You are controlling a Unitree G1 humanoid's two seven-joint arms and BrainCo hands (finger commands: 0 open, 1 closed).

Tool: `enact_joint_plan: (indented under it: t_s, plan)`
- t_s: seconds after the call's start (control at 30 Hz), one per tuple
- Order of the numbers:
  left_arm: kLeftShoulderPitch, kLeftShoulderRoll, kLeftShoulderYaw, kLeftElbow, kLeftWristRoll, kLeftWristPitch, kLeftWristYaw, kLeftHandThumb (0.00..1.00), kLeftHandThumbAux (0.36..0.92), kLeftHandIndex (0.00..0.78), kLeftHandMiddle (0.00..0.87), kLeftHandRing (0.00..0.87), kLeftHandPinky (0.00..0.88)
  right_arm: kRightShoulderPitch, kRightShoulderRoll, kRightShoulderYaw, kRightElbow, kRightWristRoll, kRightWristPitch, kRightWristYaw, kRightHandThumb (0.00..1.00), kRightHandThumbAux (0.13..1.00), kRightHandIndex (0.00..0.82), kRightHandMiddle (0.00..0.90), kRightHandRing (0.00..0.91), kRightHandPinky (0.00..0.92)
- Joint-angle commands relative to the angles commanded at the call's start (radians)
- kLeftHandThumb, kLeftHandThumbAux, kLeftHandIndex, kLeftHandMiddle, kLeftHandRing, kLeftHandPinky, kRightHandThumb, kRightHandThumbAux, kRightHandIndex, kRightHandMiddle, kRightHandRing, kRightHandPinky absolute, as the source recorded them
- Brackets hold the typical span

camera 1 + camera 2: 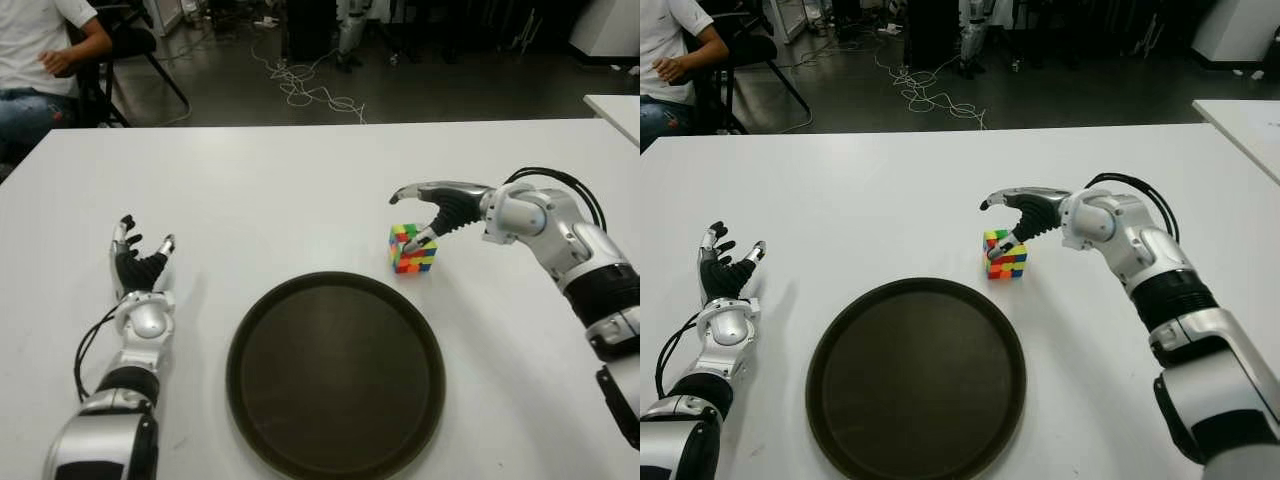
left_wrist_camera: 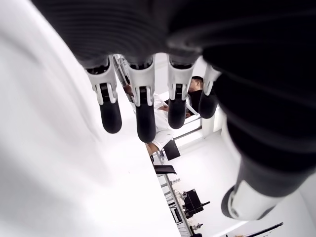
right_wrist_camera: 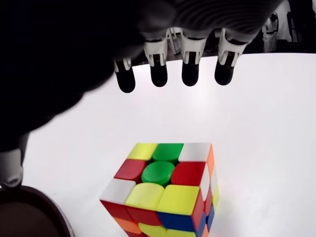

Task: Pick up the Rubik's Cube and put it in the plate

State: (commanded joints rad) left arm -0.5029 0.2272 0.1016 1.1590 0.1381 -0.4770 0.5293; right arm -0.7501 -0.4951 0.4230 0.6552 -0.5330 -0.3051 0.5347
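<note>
Just beyond the far right rim of the dark plate [image 1: 335,375], the Rubik's Cube [image 1: 412,248] sits on the white counter [image 1: 280,190]. Over it hovers the right hand [image 1: 437,212], fingers spread, grasping nothing. Left of the plate, the left hand [image 1: 140,268] shows open and empty.

Big white table [image 1: 280,190] takes up most of the view, matte top. There's a second white table [image 1: 615,105] peeking in at the far right edge, right up against the main one. Beyond them the floor is dark, with a tangle of pale cables [image 1: 305,85] lying on it. Far left, a person in a white t-shirt and blue jeans [image 1: 40,60] sits on a black chair [image 1: 125,45].
</note>
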Motion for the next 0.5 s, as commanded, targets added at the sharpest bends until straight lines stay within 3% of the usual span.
enact_joint_plan:
  t_s: [0.5]
  plan:
    - [-0.004,0.005,-0.002,0.006,0.004,0.012,0.004,0.417,0.727,0.102,0.147,0.158,0.162,0.008,0.005,0.003,0.029,0.002,0.000,-0.023,0.000,0.456,0.000,0.000,0.000,0.037]
